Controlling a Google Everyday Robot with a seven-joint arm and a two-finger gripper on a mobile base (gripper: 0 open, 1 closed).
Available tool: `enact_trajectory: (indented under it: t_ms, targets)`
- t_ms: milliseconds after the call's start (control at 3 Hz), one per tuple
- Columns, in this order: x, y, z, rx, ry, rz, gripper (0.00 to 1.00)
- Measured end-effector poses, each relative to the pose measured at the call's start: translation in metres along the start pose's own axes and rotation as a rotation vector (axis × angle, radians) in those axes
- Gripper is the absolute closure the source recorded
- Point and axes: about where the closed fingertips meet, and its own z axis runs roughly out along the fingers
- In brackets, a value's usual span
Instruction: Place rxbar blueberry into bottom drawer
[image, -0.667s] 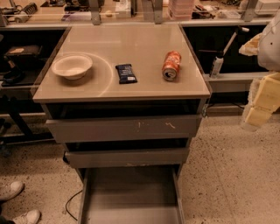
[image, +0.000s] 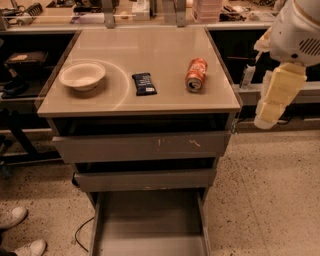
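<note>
Well, spotted gripper (image: 265, 119) hanging right of the tabletop (image: 150, 50), grip unreadable; bar (image: 144, 83) between bowl (image: 82, 75) and can (image: 196, 75), drawer (image: 150, 225) open.

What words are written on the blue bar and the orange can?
rxbar blueberry: pale lettering, too blurred to read.
orange soda can: markings too blurred to read.
bowl: no writing visible.
gripper, hanging right of the cabinet: no writing visible.
</note>
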Motion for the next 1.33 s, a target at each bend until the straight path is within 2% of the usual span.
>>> enact_trajectory:
  t_ms: [333,667,1000,1333]
  targets:
    - [-0.031,-0.027,0.017,-0.029,0.0,-0.038,0.0]
    - [-0.067,-0.058,0.036,-0.033,-0.023,-0.086,0.0]
    - [-0.067,-0.058,0.036,-0.033,-0.023,-0.087,0.0]
    - [-0.088,-0.065,0.05,-0.022,-0.051,-0.125,0.0]
